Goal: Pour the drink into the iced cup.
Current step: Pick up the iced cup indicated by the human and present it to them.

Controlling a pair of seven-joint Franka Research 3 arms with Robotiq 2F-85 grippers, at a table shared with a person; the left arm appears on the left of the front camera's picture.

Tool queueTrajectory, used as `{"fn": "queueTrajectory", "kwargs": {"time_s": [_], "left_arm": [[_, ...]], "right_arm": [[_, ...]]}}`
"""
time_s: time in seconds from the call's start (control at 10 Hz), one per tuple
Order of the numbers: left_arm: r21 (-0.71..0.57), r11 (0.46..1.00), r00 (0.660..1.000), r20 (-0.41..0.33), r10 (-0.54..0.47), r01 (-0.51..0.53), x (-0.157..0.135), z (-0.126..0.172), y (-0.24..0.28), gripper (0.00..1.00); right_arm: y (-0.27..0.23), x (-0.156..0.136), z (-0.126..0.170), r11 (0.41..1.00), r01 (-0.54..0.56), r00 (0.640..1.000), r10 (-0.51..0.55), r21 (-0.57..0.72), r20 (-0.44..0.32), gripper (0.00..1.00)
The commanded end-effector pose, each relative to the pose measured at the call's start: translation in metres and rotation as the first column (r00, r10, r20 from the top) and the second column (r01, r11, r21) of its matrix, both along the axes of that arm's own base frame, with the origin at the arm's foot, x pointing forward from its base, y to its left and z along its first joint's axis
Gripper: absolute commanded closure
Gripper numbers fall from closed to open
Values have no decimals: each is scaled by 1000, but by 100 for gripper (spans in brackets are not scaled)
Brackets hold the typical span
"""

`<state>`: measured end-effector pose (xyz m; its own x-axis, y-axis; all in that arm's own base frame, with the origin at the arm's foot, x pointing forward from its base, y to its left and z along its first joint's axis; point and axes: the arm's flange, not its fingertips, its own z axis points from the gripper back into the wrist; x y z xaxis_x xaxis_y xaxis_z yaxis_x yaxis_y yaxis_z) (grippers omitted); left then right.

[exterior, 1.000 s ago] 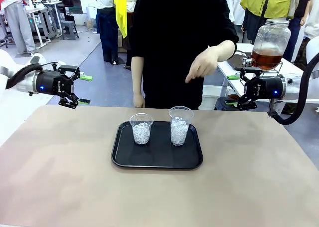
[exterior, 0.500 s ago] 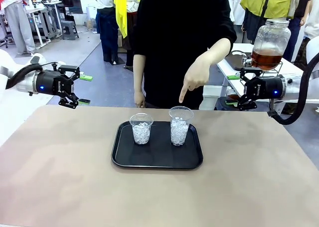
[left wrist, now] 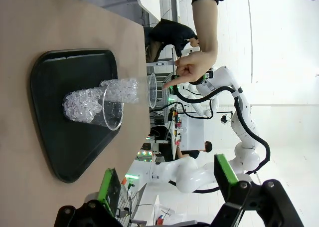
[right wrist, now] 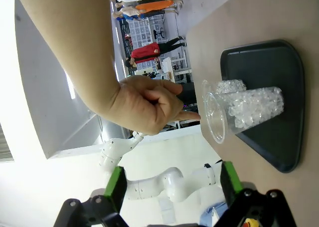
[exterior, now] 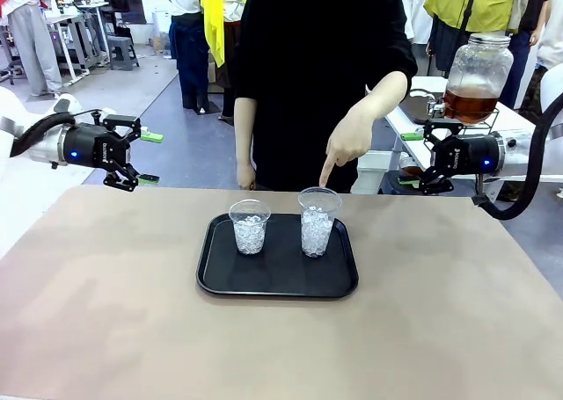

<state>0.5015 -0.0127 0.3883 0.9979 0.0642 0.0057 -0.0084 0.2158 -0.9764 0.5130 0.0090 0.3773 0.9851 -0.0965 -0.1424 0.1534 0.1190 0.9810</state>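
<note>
Over the table's left edge, my left gripper [exterior: 149, 158] hangs with its green-padded fingers spread wide, holding nothing and touching nothing. Off the far right corner, my right gripper [exterior: 409, 159] is spread just as wide and is just as empty.

The drink [exterior: 468, 105], amber-brown, fills the lower part of a clear lidded jar [exterior: 479, 61]. The jar stands on a wire stand [exterior: 493, 117] behind my right gripper, well apart from the cups.

Between my grippers, on the tan table [exterior: 106, 312], a black tray [exterior: 215, 281] carries two clear plastic cups full of ice. The shorter cup [exterior: 250, 227] is toward my left and the taller cup [exterior: 318, 221] toward my right, near each other but not touching.

The person's hand [exterior: 350, 141] reaches down over the tray from the far side, forefinger tip at the taller cup's far rim, above the cup's mouth.
</note>
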Motion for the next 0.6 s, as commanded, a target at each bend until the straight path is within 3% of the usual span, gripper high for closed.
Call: {"fn": "queueTrajectory", "kwargs": {"time_s": [0.0, 0.1, 0.3, 0.5], "left_arm": [[3, 1000, 1000, 1, 5, -5, -2, 1, 0, 0], [3, 1000, 1000, 1, 5, -5, -2, 1, 0, 0], [3, 1000, 1000, 1, 5, -5, -2, 1, 0, 0], [3, 1000, 1000, 1, 5, -5, -2, 1, 0, 0]], "right_arm": [[0, 0, 0, 1000, 0, 1000, 0, 0, 0, 0], [2, -2, 6, 999, -17, 992, 14, 27, 123, 0], [-1, -14, 5, 999, -16, 928, -3, 48, 373, 0], [0, -28, -1, 997, -45, 804, 1, 58, 595, 0]]}}
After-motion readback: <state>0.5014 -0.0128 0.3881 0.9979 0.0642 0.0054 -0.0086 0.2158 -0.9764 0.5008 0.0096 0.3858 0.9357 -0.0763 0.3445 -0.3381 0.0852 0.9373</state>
